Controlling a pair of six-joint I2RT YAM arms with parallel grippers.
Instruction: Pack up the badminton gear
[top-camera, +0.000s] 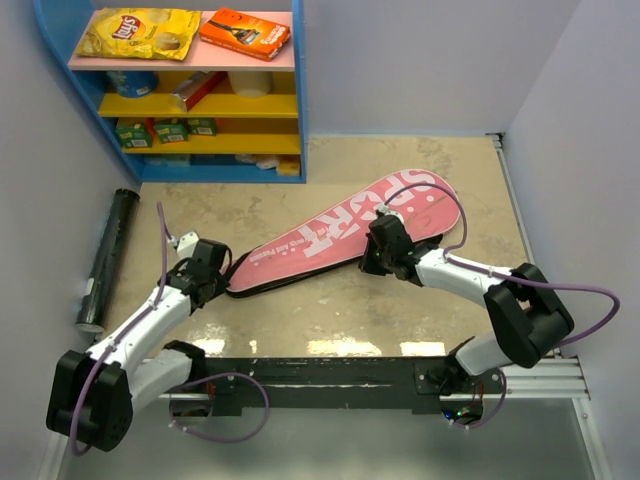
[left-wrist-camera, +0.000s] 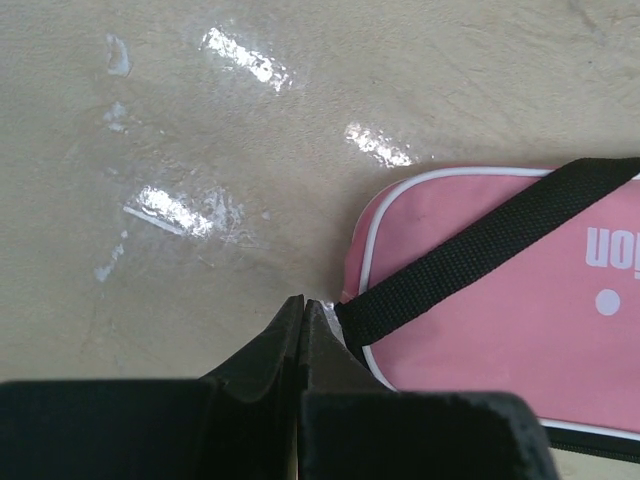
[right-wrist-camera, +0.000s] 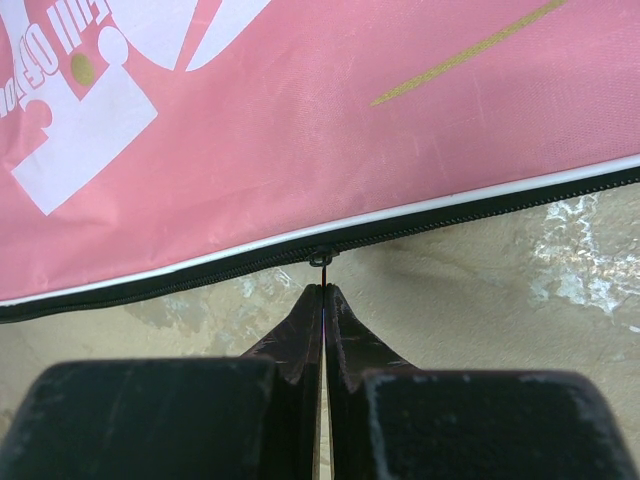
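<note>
The pink racket-shaped bag (top-camera: 340, 225) lettered "SPORT" lies slantwise on the beige table, wide end at the far right. My left gripper (top-camera: 222, 272) is shut at its narrow near-left end. In the left wrist view the closed tips (left-wrist-camera: 304, 303) sit just beside the bag's corner (left-wrist-camera: 480, 330), where the black strap (left-wrist-camera: 480, 250) is attached, and nothing shows between them. My right gripper (top-camera: 375, 255) is at the bag's near edge. Its tips (right-wrist-camera: 324, 290) are shut on the small zipper pull (right-wrist-camera: 320, 262) of the black zipper. A long black tube (top-camera: 108, 258) lies at the left wall.
A blue shelf unit (top-camera: 300, 90) stands at the back left with a yellow chip bag (top-camera: 138, 32), an orange box (top-camera: 245, 32) and small packets on its boards. White walls close in the table on the left and right.
</note>
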